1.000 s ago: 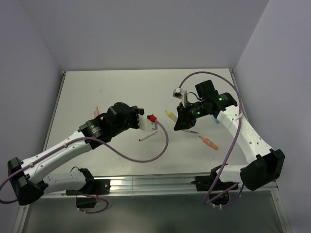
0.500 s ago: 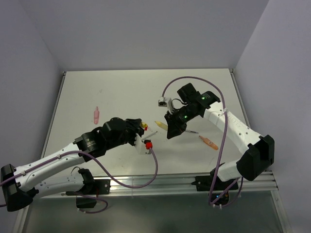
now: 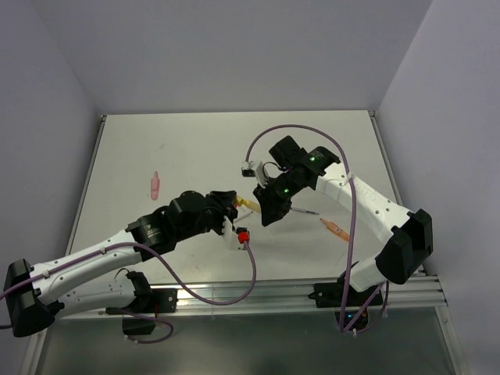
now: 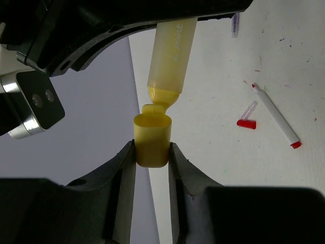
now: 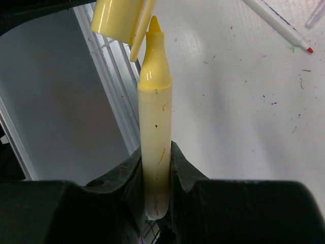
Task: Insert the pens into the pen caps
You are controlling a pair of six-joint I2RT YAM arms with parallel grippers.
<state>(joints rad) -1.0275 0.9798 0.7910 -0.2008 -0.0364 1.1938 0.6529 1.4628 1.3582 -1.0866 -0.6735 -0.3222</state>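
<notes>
My left gripper (image 4: 151,146) is shut on a short yellow pen cap (image 4: 151,142), its open end pointing away from the wrist. My right gripper (image 5: 156,152) is shut on a yellow pen (image 5: 154,117). The pen's pointed tip (image 4: 155,108) is beside the cap, still outside its mouth. From above, both grippers meet over mid-table, left gripper (image 3: 231,209) against right gripper (image 3: 263,209), with the yellow pen (image 3: 248,205) between them. A thin white pen (image 4: 274,114) and a small red cap (image 4: 247,122) lie on the table beyond.
A pink pen (image 3: 155,184) lies at the table's left. An orange pen (image 3: 334,229) and a thin grey pen (image 3: 306,211) lie right of the grippers. The table (image 3: 203,148) has a metal rail along its near edge.
The two grippers have closed in on each other. The right one swung left with the yellow pen and the left one came toward it with the cap, until the tip was beside the cap.
</notes>
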